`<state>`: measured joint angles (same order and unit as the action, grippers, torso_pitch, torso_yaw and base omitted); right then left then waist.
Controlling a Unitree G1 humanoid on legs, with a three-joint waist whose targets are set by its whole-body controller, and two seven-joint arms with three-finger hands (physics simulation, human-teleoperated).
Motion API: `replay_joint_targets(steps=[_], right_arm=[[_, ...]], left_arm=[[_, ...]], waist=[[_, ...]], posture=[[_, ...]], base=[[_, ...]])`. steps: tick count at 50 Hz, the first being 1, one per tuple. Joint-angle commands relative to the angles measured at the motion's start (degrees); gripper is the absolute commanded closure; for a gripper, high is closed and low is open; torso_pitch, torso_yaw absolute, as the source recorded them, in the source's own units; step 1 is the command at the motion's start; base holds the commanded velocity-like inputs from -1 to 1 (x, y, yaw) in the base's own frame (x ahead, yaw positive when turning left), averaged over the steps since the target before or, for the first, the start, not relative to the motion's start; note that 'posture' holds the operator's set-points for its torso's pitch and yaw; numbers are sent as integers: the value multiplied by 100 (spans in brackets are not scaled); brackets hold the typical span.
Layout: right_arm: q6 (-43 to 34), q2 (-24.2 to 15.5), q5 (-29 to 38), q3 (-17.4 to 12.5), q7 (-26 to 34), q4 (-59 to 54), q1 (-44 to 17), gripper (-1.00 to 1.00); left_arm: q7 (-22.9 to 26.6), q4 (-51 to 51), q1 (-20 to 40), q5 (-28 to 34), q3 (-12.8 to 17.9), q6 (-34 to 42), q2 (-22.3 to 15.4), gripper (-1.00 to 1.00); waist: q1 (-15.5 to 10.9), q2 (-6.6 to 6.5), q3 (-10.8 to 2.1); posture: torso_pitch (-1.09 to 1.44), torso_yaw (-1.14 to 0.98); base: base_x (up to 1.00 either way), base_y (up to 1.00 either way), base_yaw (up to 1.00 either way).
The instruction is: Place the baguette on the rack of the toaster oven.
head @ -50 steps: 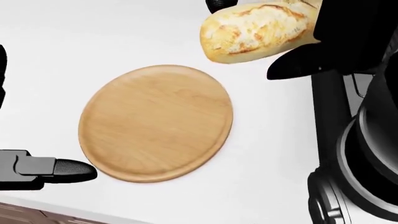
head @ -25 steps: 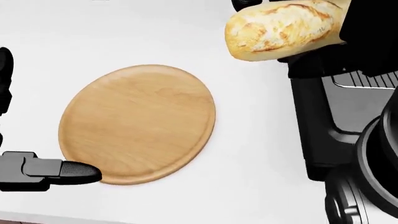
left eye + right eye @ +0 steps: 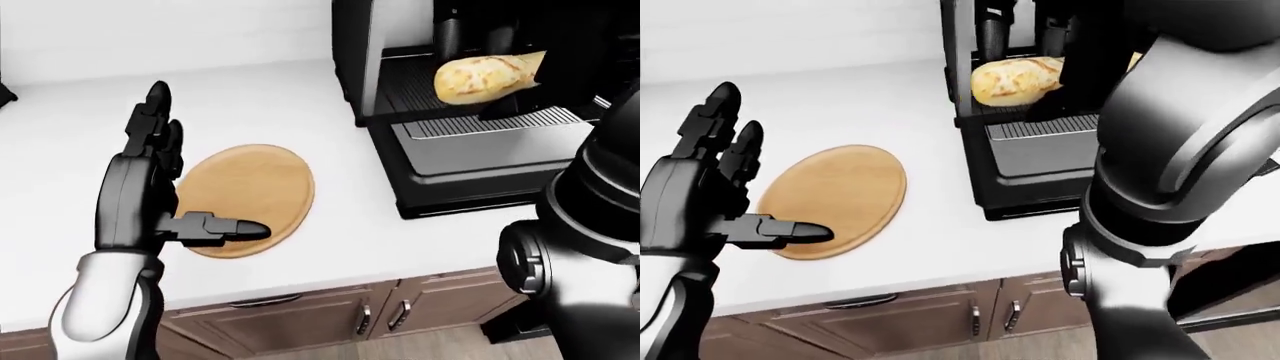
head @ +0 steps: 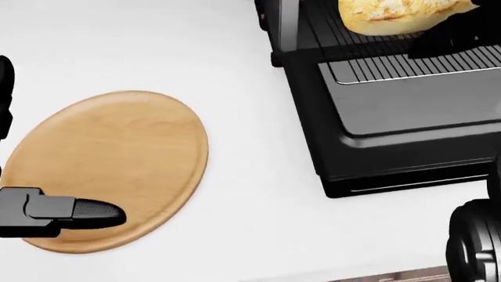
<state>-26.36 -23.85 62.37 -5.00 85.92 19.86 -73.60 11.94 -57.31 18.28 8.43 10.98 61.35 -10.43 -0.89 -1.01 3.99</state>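
The white countertop [image 3: 300, 97] takes up most of the scene, with plenty of bare room on the left side of the left-eye view. Next biggest is the black toaster oven [image 3: 470, 142], door dropped flat toward the counter edge, so the mouth is wide open and the wire rack [image 3: 420, 86] shows inside. The golden crusty baguette [image 3: 485, 76] sits just over that rack, at the oven's mouth. The right hand [image 3: 520, 94] is a dark shape wrapped under and beside it; it looks like it's gripping the loaf, probably so it can go in level. I can't tell if the bread touches the rack. The round wooden board [image 3: 245, 196] lies bare near the counter's edge. The left hand [image 3: 150, 187] hovers over it, fingers spread, holding nothing, well clear of the oven.
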Motion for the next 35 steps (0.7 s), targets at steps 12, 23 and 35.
replay_joint_targets(steps=[12, 23, 35], right_arm=[[484, -230, -479, -56, -1200, -983, -255, 100], [772, -305, -640, -57, -1718, -1693, -284, 100], [1150, -510, -783, -95, -2170, -2526, -223, 100]], left_arm=[[-142, -148, -16, -63, 98, -192, -18, -100], [-178, -181, -129, -125, 141, -249, -13, -100], [-187, -182, -72, -114, 141, -189, -72, -100]], waist=[[163, 7, -171], [162, 37, -191], [133, 65, -224]], posture=[[0, 0], [0, 0], [0, 0]], base=[[0, 0, 0], [0, 0, 0], [0, 0, 0]])
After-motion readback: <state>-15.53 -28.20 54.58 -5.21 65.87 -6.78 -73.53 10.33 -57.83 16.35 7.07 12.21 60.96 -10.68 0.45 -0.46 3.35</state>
